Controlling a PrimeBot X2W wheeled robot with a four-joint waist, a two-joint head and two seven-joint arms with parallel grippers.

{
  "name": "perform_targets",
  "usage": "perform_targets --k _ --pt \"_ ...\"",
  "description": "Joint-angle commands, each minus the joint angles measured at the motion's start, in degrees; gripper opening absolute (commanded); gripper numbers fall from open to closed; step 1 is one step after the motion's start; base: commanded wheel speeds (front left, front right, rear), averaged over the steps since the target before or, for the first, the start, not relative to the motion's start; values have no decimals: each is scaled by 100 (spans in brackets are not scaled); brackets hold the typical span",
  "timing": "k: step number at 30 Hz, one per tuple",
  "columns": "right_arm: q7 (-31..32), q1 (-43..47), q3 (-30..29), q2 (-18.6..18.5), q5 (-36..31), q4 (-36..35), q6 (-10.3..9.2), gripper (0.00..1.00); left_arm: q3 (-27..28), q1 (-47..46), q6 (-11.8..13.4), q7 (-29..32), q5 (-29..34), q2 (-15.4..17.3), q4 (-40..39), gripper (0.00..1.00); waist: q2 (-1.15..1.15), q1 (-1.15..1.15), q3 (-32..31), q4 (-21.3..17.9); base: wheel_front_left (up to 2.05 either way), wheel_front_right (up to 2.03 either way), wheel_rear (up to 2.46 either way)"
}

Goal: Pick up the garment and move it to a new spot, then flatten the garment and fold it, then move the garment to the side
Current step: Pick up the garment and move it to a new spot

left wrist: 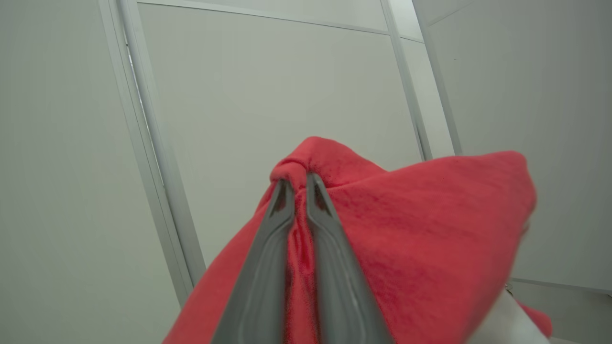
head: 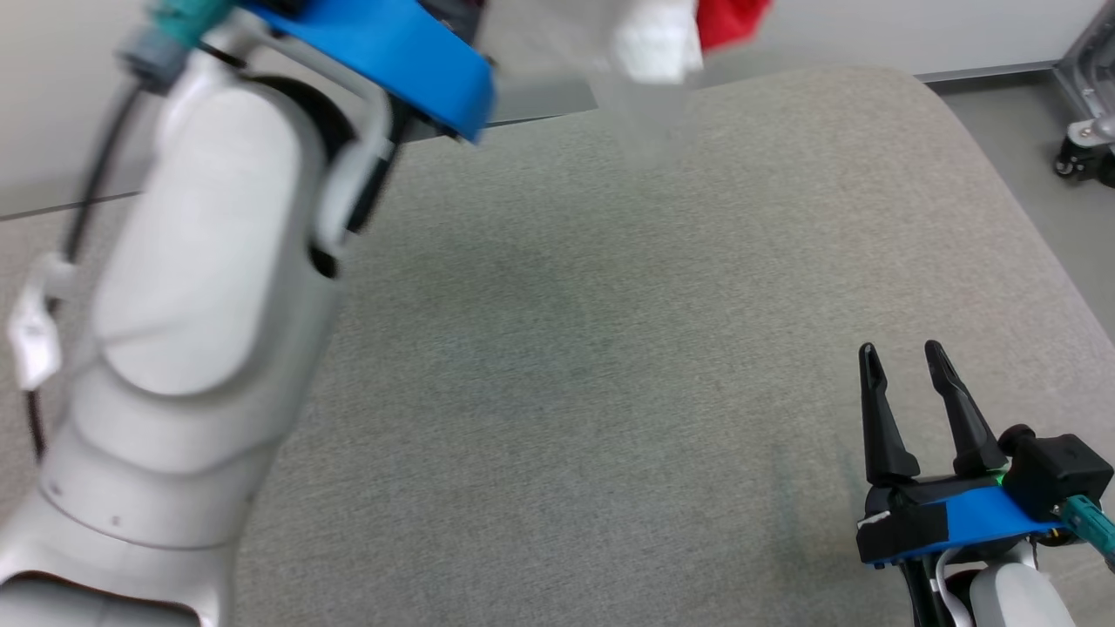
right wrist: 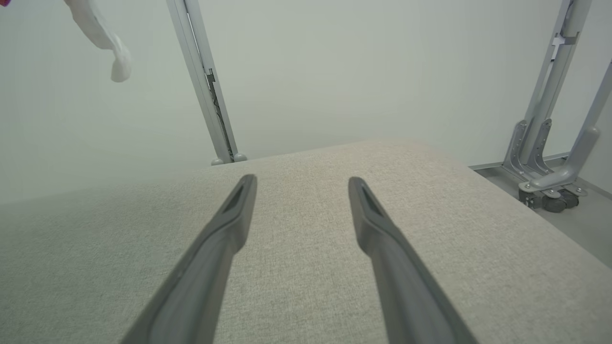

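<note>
Above the far edge of the pale grey woven padded table (head: 610, 348), your left gripper (left wrist: 299, 184) is pinched almost fully closed on a bunched fold of the red fleece garment (left wrist: 406, 229), and the cloth drapes down around it. In the head view the garment (head: 727, 19) hangs clear of the table at the top edge. A white part (head: 658, 48) of it dangles lowest and is blurred. Your right gripper (head: 901, 353) sits low at the near right, jaws spread wide and holding nothing, some way above the bare surface.

This looks like the carry to a new spot. Hold the pinch firm, because the grip is on a small gather and a sharp swing could pull it loose. Bring the garment over the open middle of the table and lower it until the dangling end touches first. Then drag gently so it lays out long rather than heaping. Leave the right gripper outside the landing area until the cloth is down.
</note>
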Motion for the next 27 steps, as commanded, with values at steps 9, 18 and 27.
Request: perform_targets --k 9,18,27 --pt "-147 -164 20 21 81 131 3 100 -851 1472 -50 -386 -266 -393 1064 0 1 0 53 -146 0 0 0" --pt "-172 -171 -22 19 67 173 3 100 -1678 2722 -64 -890 -273 -638 2287 100 1 0 88 -30 0 0 0" --pt "-180 35 -66 18 -25 185 3 100 -1668 2531 238 -1497 -344 -743 2055 100 1 0 -203 340 0 0 0"
